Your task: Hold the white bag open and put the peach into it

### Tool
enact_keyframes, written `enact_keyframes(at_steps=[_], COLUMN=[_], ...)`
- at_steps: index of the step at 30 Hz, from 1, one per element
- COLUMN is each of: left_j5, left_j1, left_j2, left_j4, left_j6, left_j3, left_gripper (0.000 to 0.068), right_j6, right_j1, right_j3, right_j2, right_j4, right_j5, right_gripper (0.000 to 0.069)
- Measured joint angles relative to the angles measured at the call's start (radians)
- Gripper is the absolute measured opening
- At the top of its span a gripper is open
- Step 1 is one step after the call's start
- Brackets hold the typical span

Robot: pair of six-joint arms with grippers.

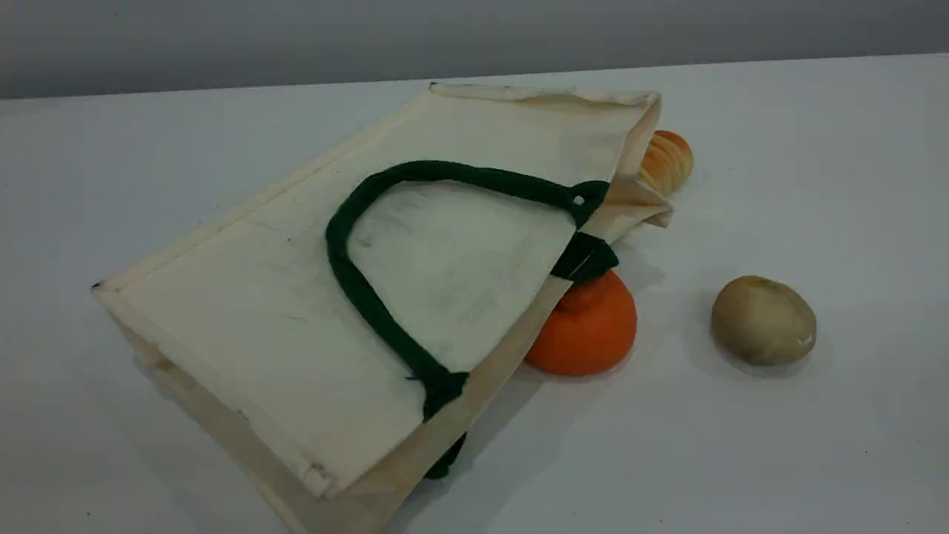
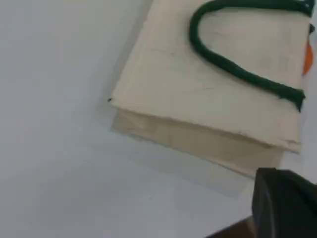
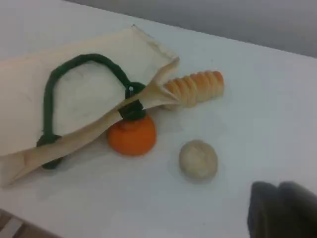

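Well, the task looks to me as if it has hardly begun. The pale tabletop [image 1: 815, 185] carries the white bag [image 1: 282, 297] lying flat on its side, its base toward the far left and its mouth toward the near right, pressed nearly closed with only the far corner gaping a little. One green rope handle [image 1: 353, 278] lies looped across the upper panel. An orange fruit [image 1: 589, 330] sits against the bag's rim, tucked partly under the lower handle's end. An olive-brown lump [image 1: 764, 320] lies well apart to the right, and a ridged bread roll [image 1: 667, 159] pokes out from behind the mouth's far corner. The peach I cannot find in any view; whether it is hidden behind, under or inside the bag I cannot tell. My guess is that the next move calls for one arm to part its jaws, pinch the upper rim or the handle and lift it so the mouth gapes, while the other locates the peach. Of the left jaws only a dark fingertip [image 2: 285, 206] shows, hanging above the tabletop by the near corner of the bag's mouth. The right jaws show as a dark fingertip [image 3: 267, 208] too, over bare tabletop near the lump. Both pairs are together, touching nothing I can see.
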Motion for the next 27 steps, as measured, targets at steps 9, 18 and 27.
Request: enact_keyframes(at_steps=[9,18,27], left_j5=[0.001,0.001,0.001], left_j1=[0.0,0.005,0.096], left_j2=[0.0,0.0,0.0], left_j4=[0.042,0.041,0.04], left_j6=[-0.039,-0.039,-0.038], left_j3=[0.0,0.0,0.0], left_gripper=[0.0012,0.0022,0.0036], right_j6=[0.004,0.006,0.005], right_j1=[0.0,0.0,-0.129], right_j3=[0.0,0.0,0.0], right_j2=[0.0,0.0,0.0], right_j4=[0.001,0.002,0.004], right_j5=[0.0,0.001,0.001], right_gripper=[0.002,0.0028,0.0041])
